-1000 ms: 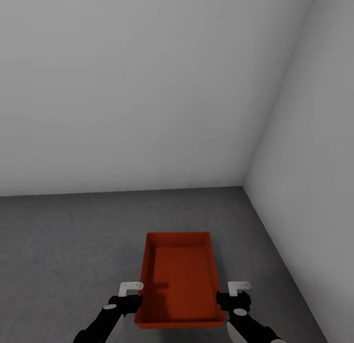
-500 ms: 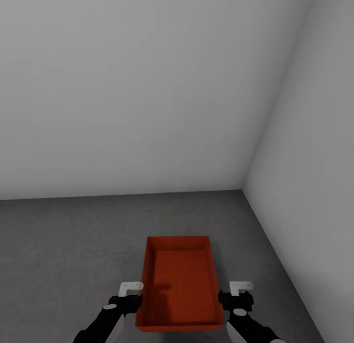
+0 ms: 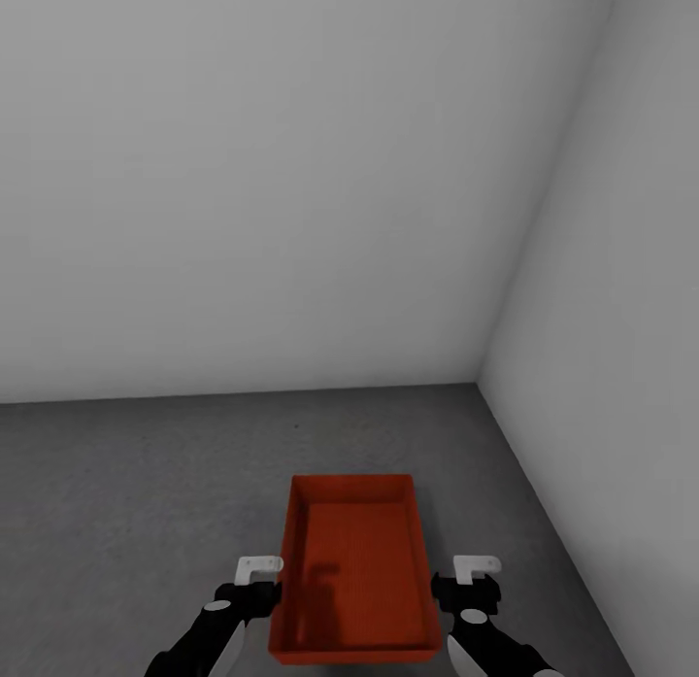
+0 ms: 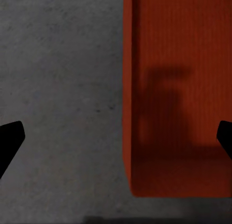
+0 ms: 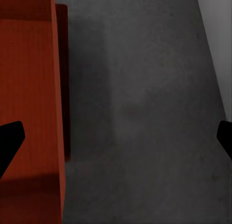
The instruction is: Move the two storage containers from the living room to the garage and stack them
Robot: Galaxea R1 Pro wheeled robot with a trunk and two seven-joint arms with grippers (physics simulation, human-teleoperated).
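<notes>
One orange-red storage container (image 3: 354, 565) lies stacked on another on the dark grey concrete floor (image 3: 146, 483) of the garage, near a corner of white walls. My left gripper (image 3: 254, 585) hangs open beside its left wall and my right gripper (image 3: 471, 585) hangs open beside its right wall. Neither holds anything. In the left wrist view the container (image 4: 179, 89) lies below the open gripper (image 4: 116, 142), its side wall between the black fingertips (image 4: 9, 137). The right wrist view has the container (image 5: 29, 98) below the open gripper (image 5: 116, 142). A darker red strip (image 5: 63, 79) runs along it; it is the container underneath.
White walls meet in a corner ahead on the right (image 3: 481, 366), with the right wall (image 3: 602, 415) close to the container. Bare concrete stretches to the left and ahead of the container (image 3: 194, 434).
The whole view has shifted, so the wall's foot and the container sit slightly lower in the picture and the container looks a little smaller. Both grippers stay open beside it.
</notes>
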